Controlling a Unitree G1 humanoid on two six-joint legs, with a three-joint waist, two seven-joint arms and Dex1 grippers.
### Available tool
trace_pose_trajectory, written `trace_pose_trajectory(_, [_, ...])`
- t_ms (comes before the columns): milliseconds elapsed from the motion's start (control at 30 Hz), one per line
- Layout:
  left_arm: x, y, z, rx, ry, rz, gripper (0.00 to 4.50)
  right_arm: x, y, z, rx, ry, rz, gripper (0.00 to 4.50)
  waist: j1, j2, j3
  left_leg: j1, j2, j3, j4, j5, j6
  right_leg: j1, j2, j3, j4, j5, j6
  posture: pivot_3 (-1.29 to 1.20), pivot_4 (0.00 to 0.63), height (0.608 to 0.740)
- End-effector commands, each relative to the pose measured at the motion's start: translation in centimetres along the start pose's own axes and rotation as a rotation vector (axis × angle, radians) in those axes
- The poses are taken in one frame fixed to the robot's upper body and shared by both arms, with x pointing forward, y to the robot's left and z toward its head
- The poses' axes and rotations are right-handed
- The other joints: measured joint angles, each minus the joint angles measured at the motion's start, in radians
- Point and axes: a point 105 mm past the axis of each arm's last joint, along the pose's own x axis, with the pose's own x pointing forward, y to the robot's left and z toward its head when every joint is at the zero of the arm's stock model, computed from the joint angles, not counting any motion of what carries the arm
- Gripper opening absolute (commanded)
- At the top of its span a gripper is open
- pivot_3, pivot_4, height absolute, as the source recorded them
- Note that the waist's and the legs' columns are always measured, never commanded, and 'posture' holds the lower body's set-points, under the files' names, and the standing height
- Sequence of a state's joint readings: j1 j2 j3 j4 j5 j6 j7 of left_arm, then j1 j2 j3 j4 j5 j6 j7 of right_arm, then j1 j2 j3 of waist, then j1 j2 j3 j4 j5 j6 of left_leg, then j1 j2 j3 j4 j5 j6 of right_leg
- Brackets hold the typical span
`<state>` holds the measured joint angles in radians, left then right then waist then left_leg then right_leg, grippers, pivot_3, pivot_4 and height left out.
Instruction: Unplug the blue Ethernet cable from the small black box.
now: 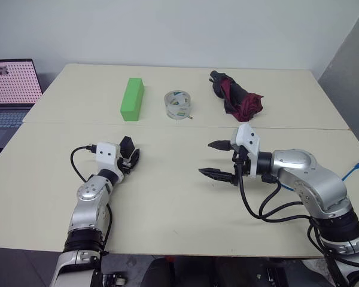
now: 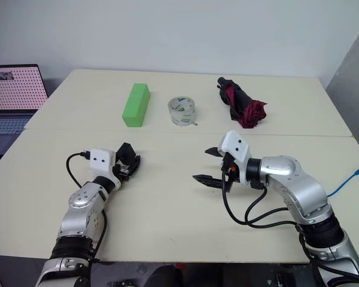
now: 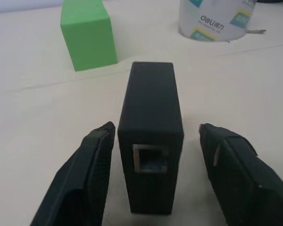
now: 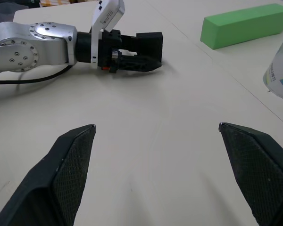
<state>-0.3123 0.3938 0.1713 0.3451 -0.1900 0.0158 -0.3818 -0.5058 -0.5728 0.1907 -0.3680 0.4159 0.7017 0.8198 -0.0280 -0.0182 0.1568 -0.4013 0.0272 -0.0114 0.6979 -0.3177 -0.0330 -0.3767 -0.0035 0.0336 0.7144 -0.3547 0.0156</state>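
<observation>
The small black box [image 3: 151, 117] stands on the table between the fingers of my left gripper [image 1: 131, 156], its empty port facing the wrist. That gripper is open, with a gap showing beside the box on at least one side. The blue Ethernet cable [image 1: 352, 172] lies off to the far right behind my right arm, its plug end free at the table's right edge. My right gripper [image 1: 214, 158] hovers over the middle of the table, pointing toward the left arm, open with nothing between its fingers [image 4: 70, 165].
A green block [image 1: 132, 98], a roll of clear tape [image 1: 178, 104] and a folded dark red umbrella [image 1: 236, 95] lie along the far half of the table. A laptop [image 1: 9, 89] sits beyond the left edge. Black arm cables loop beside my right arm.
</observation>
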Motion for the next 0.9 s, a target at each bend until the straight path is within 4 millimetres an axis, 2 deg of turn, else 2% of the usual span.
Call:
trace_pose_trajectory(33, [-1.6,0.7,0.4,0.067,0.024,0.007,3.84,-0.3,0.4,0.0,-0.033,-0.011,-0.024,4.45,0.000,0.000,0.000,0.000,0.000,0.000,0.000,0.000,0.000,0.000,0.000,0.000,0.000,0.000,0.000,0.00,0.150,0.740])
trace_pose_trajectory(133, [-3.1,0.5,0.8,0.143,0.057,-0.020,3.84,-1.1,0.3,-0.7,-0.003,-0.015,-0.071,4.45,-0.001,0.000,0.000,0.000,0.000,0.000,-0.001,0.000,0.000,0.000,0.000,0.000,0.000,0.000,0.000,0.00,0.150,0.740])
trace_pose_trajectory(300, [-5.2,0.3,3.4,0.210,0.079,-0.143,3.84,-3.8,-0.4,-1.5,0.030,-0.033,-0.167,4.45,0.001,0.000,0.000,0.000,0.000,-0.001,-0.001,0.000,0.000,0.001,0.000,0.000,-0.001,0.000,0.000,0.00,0.150,0.740])
trace_pose_trajectory(533, [-6.5,0.8,7.1,0.209,0.096,-0.268,3.84,-8.0,-2.4,-3.3,0.060,0.044,-0.304,4.45,0.001,0.000,0.000,0.001,0.000,-0.002,-0.001,0.000,0.000,0.003,0.000,-0.001,-0.002,0.000,0.000,0.00,0.150,0.740])
trace_pose_trajectory(900, [-8.0,-1.7,8.0,0.136,0.104,-0.448,3.84,-9.0,-3.3,-4.0,0.060,0.074,-0.347,4.45,0.001,0.000,0.000,0.001,0.000,-0.002,-0.001,0.000,0.001,0.003,0.001,0.000,-0.002,0.000,0.000,0.00,0.150,0.740])
